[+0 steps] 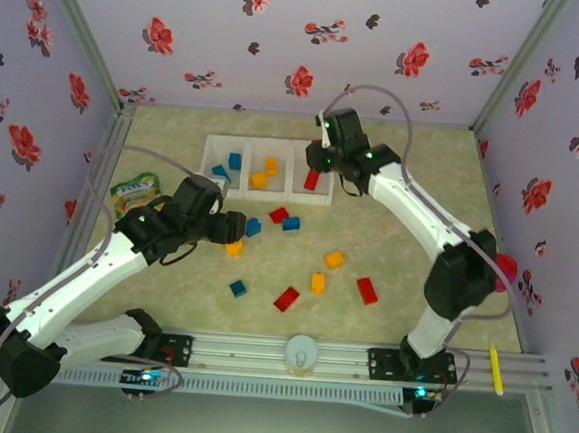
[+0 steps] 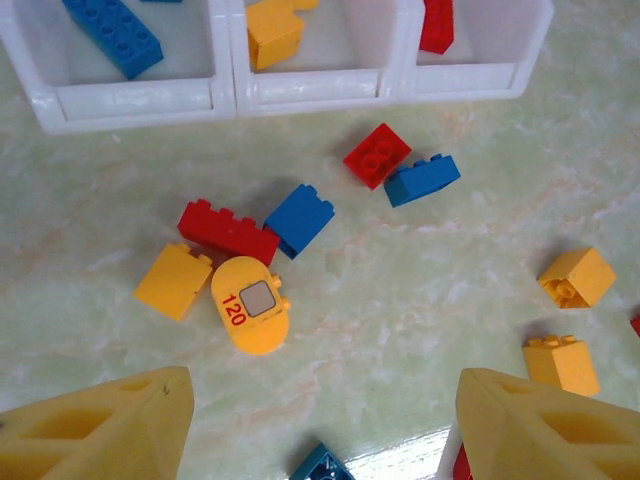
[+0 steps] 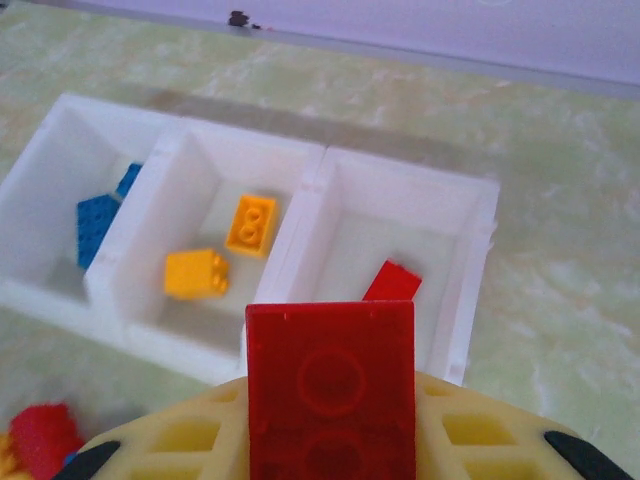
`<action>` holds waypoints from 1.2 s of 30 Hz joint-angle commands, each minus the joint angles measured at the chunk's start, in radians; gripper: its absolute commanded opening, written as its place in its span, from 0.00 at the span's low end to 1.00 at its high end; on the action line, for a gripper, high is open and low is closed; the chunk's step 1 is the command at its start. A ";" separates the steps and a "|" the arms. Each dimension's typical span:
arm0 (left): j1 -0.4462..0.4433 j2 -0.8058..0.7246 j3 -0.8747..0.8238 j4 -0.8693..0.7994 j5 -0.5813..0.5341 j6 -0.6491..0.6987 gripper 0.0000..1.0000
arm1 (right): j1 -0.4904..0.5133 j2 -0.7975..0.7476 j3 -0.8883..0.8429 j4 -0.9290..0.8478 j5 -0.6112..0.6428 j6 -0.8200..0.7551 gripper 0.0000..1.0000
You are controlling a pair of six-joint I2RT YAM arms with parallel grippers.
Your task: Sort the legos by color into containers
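Here the right gripper (image 3: 330, 455) clasps a red brick (image 3: 330, 380) just short of the tray's right compartment (image 3: 478, 262), where a sorted red piece (image 3: 392, 283) lies. Judged next: advance over that compartment, then release. The left gripper (image 2: 320, 410), spread, hovers above loose bricks (image 2: 298, 218) on the tabletop (image 2: 430, 290).

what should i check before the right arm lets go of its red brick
1. Grip: right hand is shut on the red brick - ok.
2. Colour match: the right compartment holds a red piece - ok.
3. Brick above that compartment: in the right wrist view it looks short of the near wall - cannot tell.
4. Room inside: the compartment floor is mostly bare - ok.
5. Left hand out of the way: it is open over loose bricks, short of the tray - ok.
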 commanded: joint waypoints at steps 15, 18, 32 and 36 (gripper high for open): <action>-0.024 -0.012 -0.001 -0.074 -0.037 -0.069 0.72 | -0.039 0.430 0.355 -0.067 -0.025 0.008 0.55; -0.024 -0.003 -0.004 -0.071 -0.039 -0.079 0.75 | -0.040 0.425 0.360 -0.078 -0.023 0.004 0.65; 0.003 0.190 0.008 -0.053 -0.083 -0.152 0.83 | -0.005 0.021 -0.041 -0.008 -0.018 0.027 0.69; 0.009 0.273 -0.002 -0.025 -0.080 -0.189 0.83 | 0.006 -0.091 -0.156 -0.002 -0.007 0.044 0.69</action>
